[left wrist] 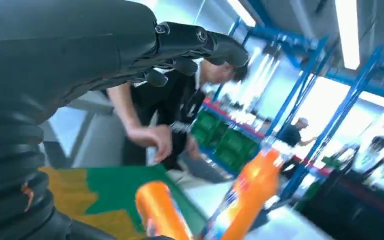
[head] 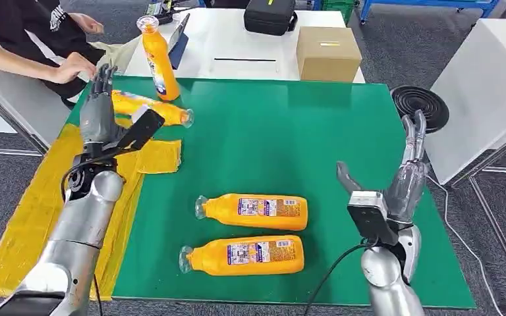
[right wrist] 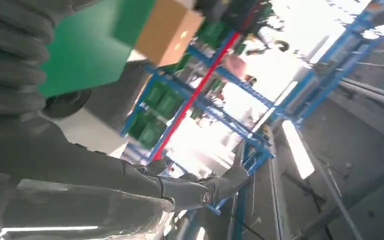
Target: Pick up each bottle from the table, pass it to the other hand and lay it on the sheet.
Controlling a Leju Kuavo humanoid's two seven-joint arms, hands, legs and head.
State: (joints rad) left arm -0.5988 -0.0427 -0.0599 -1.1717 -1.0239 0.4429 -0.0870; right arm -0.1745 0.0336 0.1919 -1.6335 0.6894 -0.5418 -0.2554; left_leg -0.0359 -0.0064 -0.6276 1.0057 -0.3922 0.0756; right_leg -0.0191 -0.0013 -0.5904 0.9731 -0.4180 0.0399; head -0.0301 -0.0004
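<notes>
Four orange bottles are seen on the green table [head: 290, 131]. Two bottles lie on their sides near the front edge, the farther bottle [head: 253, 212] just beside the nearer bottle [head: 244, 255], both with caps pointing toward the robot's left. A third bottle [head: 146, 107] lies on its side at the far left, just beyond the yellow sheet [head: 33, 217], and a fourth bottle [head: 158, 59] stands upright just behind it at the table's far edge.

The left hand [head: 99, 108] is raised above the sheet with fingers stretched out and apart, and nothing is held in it; it is near the lying third bottle. The right hand [head: 405, 174] is raised over the right part of the table, fingers extended upward and empty, well apart from the bottles.

A person's hand [head: 72, 66] is rested beside the table's far left corner. A cardboard box [head: 328, 52] is seen on the white table [head: 237, 46] behind
</notes>
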